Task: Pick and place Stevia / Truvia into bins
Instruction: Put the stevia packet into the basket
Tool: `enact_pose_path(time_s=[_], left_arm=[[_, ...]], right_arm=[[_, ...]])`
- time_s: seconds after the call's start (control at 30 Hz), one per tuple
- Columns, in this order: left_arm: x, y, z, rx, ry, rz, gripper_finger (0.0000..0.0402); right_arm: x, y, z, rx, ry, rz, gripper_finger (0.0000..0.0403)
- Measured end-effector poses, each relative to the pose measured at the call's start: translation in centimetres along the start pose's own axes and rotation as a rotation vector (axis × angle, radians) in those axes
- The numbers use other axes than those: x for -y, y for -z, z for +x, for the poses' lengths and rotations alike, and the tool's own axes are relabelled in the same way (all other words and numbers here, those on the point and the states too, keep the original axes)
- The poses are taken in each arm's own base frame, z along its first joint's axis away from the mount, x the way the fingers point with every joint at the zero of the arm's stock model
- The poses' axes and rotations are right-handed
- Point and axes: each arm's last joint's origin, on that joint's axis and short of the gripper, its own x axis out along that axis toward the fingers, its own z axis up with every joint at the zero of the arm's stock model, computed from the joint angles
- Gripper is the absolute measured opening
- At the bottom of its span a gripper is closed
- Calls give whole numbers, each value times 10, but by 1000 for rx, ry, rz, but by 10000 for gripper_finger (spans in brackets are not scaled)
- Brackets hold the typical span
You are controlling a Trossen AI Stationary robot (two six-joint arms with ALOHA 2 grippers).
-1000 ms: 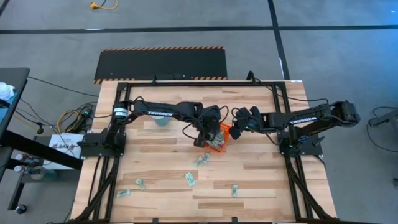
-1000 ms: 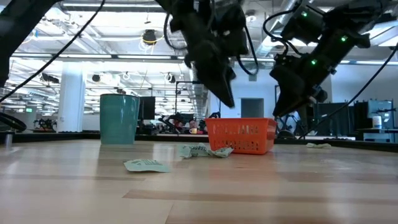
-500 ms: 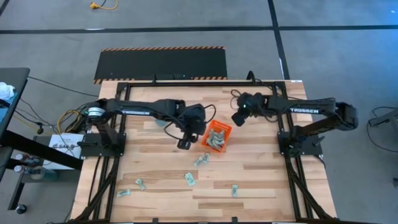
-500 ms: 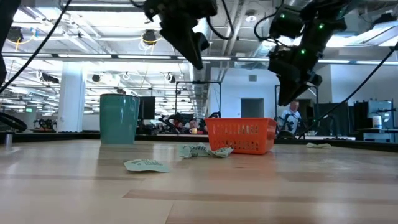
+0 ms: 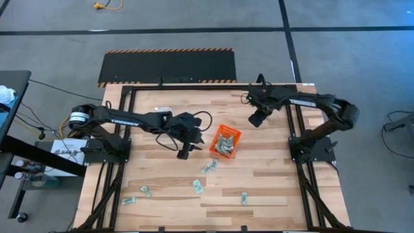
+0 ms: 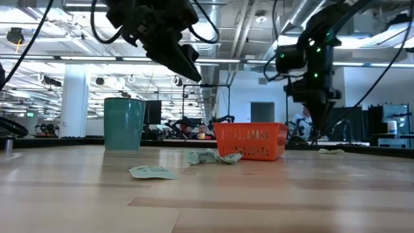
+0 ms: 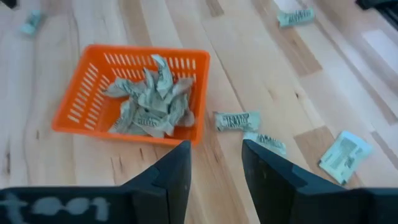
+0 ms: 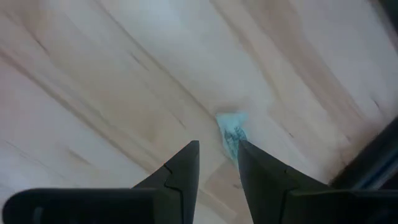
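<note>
Sachet (image 8: 232, 134) near the desk's far right corner lies straight ahead of the right gripper (image 8: 217, 163) — fingers parted, empty. Left gripper (image 7: 214, 168), beside the bin (image 7: 74, 109), is likewise open and holds nothing.

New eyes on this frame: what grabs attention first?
The small bright-orange plastic basket mid-table, heaped with crumpled pale green-and-white paper sachets. More loose sachets lie scattered toward the near edge. The left gripper hovers open beside the basket; the right gripper hangs over a lone sachet.
</note>
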Motion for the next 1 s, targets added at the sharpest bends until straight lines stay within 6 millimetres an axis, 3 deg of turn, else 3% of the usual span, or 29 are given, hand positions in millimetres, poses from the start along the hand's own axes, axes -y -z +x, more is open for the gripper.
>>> enact_pose_path(time_s=[0.37, 0.83, 1.0], left_arm=[[3, 10, 3, 12, -4, -34, 133], [2, 9, 3, 26, -8, -25, 133], [2, 9, 3, 25, -8, -22, 133]], right_arm=[[7, -32, 30, -290, 78, -149, 104], [9, -37, 50, -360, 62, -303, 106], [13, -37, 50, -364, 41, -289, 133]])
